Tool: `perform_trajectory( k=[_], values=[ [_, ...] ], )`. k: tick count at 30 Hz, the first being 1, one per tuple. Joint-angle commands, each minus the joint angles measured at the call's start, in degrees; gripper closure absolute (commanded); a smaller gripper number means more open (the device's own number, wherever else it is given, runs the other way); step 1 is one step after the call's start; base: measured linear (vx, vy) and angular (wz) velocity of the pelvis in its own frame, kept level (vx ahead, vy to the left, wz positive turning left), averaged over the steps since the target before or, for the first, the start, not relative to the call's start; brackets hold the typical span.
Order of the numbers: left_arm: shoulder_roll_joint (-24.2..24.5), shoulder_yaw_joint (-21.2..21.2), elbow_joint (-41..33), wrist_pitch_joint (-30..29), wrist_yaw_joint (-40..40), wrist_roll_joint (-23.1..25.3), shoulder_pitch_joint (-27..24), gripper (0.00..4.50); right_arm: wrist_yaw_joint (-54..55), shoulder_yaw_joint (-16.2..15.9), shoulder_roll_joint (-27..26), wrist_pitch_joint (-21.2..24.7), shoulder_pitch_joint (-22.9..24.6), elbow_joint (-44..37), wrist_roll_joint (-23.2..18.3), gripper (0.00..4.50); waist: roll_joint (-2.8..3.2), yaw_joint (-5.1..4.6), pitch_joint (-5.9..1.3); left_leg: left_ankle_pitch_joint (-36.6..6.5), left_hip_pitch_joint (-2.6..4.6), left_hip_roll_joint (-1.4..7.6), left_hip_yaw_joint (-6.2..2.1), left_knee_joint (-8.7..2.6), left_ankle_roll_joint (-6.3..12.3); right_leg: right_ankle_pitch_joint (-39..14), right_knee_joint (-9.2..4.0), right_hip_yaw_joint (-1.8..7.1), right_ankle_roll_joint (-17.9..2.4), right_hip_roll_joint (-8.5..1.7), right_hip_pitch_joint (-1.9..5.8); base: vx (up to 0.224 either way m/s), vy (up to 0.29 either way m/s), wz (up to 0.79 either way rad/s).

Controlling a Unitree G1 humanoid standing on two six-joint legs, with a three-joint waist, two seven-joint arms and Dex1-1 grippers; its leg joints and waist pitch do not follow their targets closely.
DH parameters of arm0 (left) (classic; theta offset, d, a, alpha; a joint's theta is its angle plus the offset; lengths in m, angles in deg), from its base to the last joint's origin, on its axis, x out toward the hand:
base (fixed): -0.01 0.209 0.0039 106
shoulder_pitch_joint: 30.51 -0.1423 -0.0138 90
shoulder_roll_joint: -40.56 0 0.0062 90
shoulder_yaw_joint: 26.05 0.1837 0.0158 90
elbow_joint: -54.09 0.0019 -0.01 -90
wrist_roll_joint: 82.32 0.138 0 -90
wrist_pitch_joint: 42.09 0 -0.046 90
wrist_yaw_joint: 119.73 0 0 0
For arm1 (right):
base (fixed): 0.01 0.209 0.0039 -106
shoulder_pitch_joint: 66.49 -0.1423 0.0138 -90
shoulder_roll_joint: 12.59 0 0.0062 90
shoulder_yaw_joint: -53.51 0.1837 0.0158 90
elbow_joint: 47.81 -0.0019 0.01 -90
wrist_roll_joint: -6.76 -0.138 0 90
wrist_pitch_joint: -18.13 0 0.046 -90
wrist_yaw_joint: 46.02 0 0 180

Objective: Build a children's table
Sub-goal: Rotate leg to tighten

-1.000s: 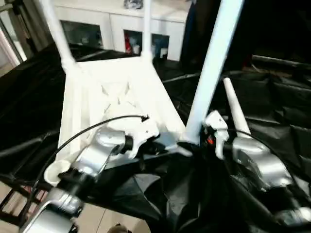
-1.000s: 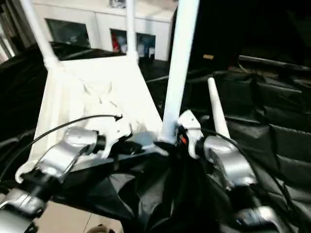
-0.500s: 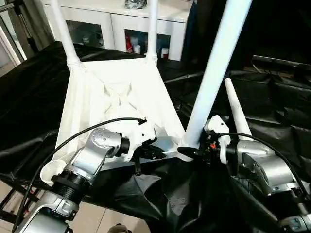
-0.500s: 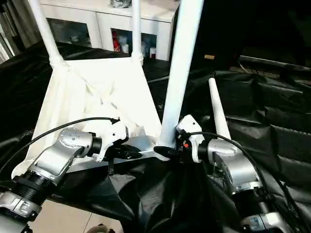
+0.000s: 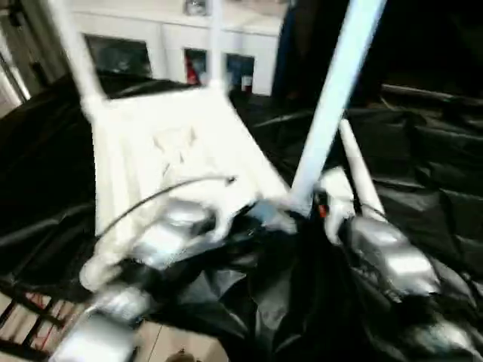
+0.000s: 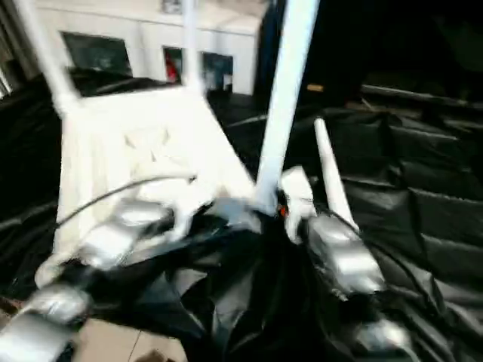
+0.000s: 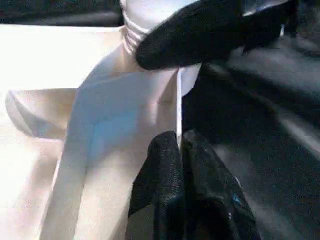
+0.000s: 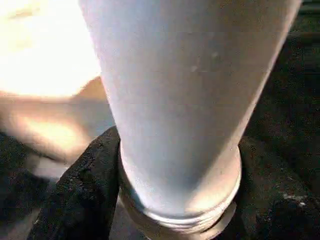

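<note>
The left gripper (image 7: 180, 150) has its fingers pressed together on the thin near rim of the upturned tabletop (image 5: 162, 143), steadying it on the black-draped worktop (image 5: 423, 173). Just beside it, the right gripper (image 8: 175, 165) has its fingers clamped around the threaded foot of the third leg (image 5: 336, 98), which stands upright at the near right corner socket, tilted slightly to the right as it rises. Beyond the fingers, two legs (image 5: 72, 53) stand already seated at the far corners. A fourth leg (image 5: 358, 170) lies loose on the cloth past the right gripper, its narrow end pointing away. By my reckoning the build is over halfway: one leg being seated, one untouched.
</note>
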Motion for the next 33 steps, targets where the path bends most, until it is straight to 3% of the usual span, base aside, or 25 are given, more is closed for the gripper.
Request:
perform_trajectory(
  k=[1,4,5,8,10,13,17,20,26,33],
  values=[
    [-3.39,-2.55,0.96,0.90,6.58,-1.26,3.35,4.50,2.19,-2.81,-4.48,1.70,-0.49,3.14,-0.90,1.75,-0.50,0.13,-3.51,-13.05,0.49,1.28,-0.38,-3.95,-0.49,-16.96,-5.03,2.90,-8.10,-3.61,2.91,0.000,0.000,0.00],
    [-5.27,-2.52,3.67,1.12,9.94,-0.28,4.92,4.50,6.92,-1.28,-7.50,0.79,-3.56,7.44,-1.10,1.75,-0.45,-0.14,-3.77,-11.64,0.45,1.24,-0.31,-3.84,-0.15,-13.07,-4.60,2.89,-9.11,-3.47,3.05,0.000,0.000,0.00],
    [-5.88,-1.80,4.52,2.13,10.45,0.61,5.29,4.50,7.66,-0.90,-8.88,-0.22,-4.89,9.00,-1.26,1.19,-0.63,-0.27,-3.64,-11.42,0.19,1.20,-0.29,-3.90,0.17,-12.47,-4.57,2.87,-9.31,-3.46,3.17,0.000,0.000,0.00],
    [-6.24,-0.79,4.90,3.93,9.17,1.32,5.29,4.50,6.24,-0.97,-10.26,-1.35,-6.15,10.19,-1.22,1.03,-0.50,-0.26,-3.77,-10.37,0.16,1.21,-0.21,-3.77,0.97,-10.16,-4.35,2.90,-9.75,-3.43,3.23,0.000,0.000,0.00],
    [-5.74,-0.37,4.11,5.02,6.92,1.06,4.71,4.50,4.34,-2.01,-9.87,-2.16,-6.01,9.84,0.03,0.70,-0.77,-0.39,-3.56,-11.18,0.21,1.22,-0.19,-3.89,1.30,-12.15,-4.55,2.81,-9.52,-3.51,3.21,0.000,0.000,0.00],
    [-5.09,0.11,3.39,6.15,5.58,0.94,4.24,4.50,3.02,-3.02,-9.08,-2.53,-5.55,9.01,0.42,0.54,-0.80,-0.50,-3.45,-12.52,0.19,1.25,-0.27,-4.05,1.16,-15.76,-4.90,2.84,-8.44,-3.62,3.18,0.000,0.000,0.00],
    [-2.22,1.06,-0.27,8.41,-0.38,0.02,1.97,4.50,-3.54,-5.05,-5.24,-2.94,-3.73,5.81,0.11,0.54,-0.82,-0.44,-3.52,-12.63,0.07,1.39,-0.40,-4.08,1.34,-15.55,-4.82,2.85,-8.12,-3.69,3.35,0.000,0.000,0.00],
    [0.98,1.61,-4.29,8.40,-5.89,-1.04,-0.49,4.50,-10.11,-6.04,-0.73,-2.78,-1.31,1.38,-0.29,0.54,-0.84,-0.44,-3.54,-11.97,0.21,1.61,-0.31,-3.99,1.81,-13.04,-4.52,2.92,-9.09,-3.66,3.26,0.000,0.000,0.00],
    [6.69,3.12,-11.92,9.14,-15.84,-3.95,-5.03,4.50,-17.15,-5.86,6.21,-4.09,1.22,-2.51,-0.22,0.54,-0.59,-0.22,-3.31,-13.03,0.36,1.78,-0.21,-4.14,1.84,-13.93,-4.51,3.02,-9.97,-3.60,2.97,0.000,0.000,0.00],
    [11.83,3.25,-18.74,7.84,-21.27,-5.07,-9.12,4.50,-29.52,-6.70,14.21,-1.29,6.83,-13.31,-4.38,0.54,-0.67,1.13,-3.34,-12.62,0.50,1.99,-0.18,-4.05,2.36,-12.23,-4.27,3.17,-9.82,-3.53,3.05,0.000,0.000,0.00]
  ],
)
